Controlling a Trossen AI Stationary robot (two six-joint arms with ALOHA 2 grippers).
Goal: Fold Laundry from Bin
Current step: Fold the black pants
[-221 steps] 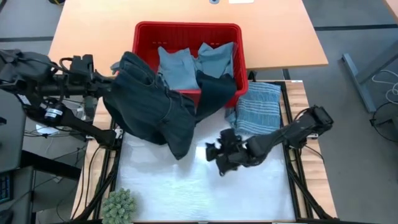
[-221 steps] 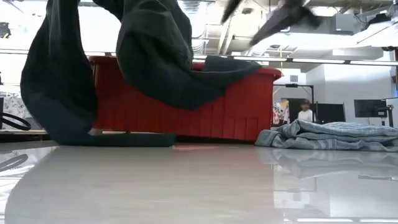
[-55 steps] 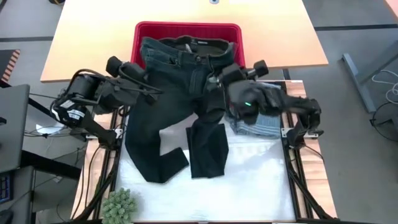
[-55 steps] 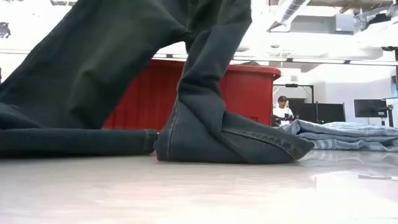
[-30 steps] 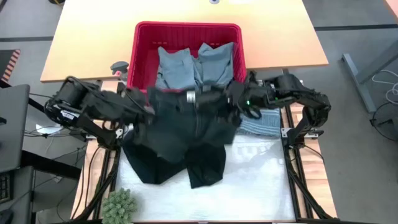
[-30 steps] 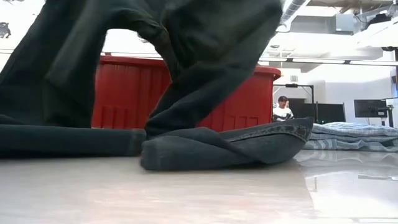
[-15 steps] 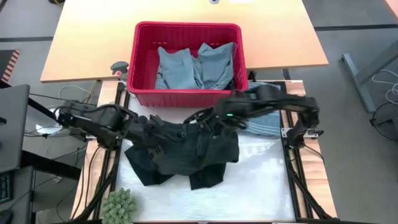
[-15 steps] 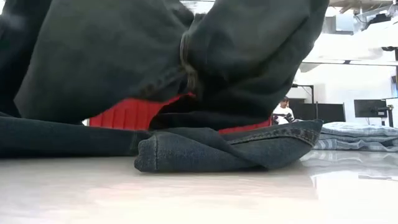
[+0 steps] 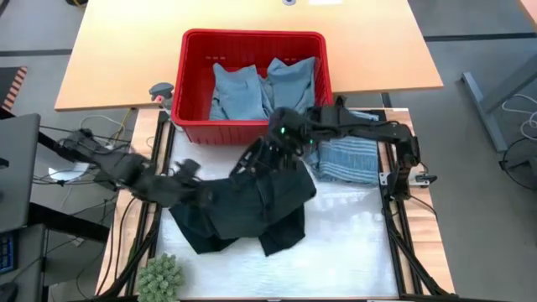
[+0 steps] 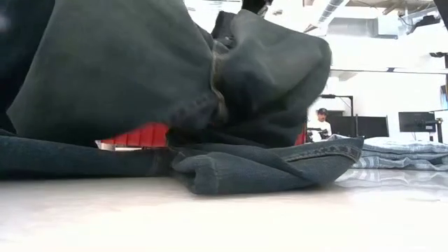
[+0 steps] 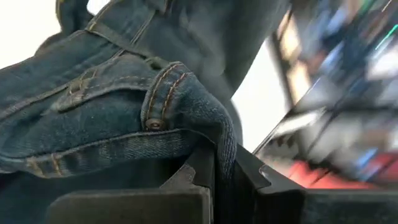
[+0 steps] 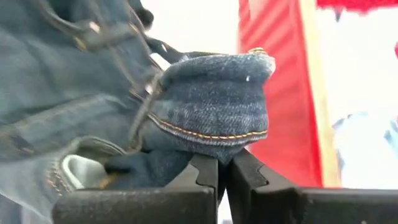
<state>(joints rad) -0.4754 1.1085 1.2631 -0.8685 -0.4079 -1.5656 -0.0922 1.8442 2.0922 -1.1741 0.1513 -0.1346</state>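
Holding the waistband of the dark jeans (image 9: 252, 201) at its two ends, we have both pincers closed tight on denim. The left gripper (image 11: 225, 177) pinches a seamed fold beside a rivet; in the high view it sits at the lower left of the garment (image 9: 186, 172). The right gripper (image 12: 225, 171) clamps a thick rolled edge of the waistband, and in the high view it is at the centre of the frame, just below the bin (image 9: 195, 126).

We judge that the step is laying the jeans flat for folding. To do it well, we should keep the waistband stretched between the two grippers, lower both ends together, and pull gently toward the bottom of the frame so the legs do not bunch.

The jeans hang over the white mat, their lower part resting on it, in the centre of the high view. Their waistband runs diagonally from lower left to upper right, and the legs are crumpled underneath, pointing toward the bottom of the frame.
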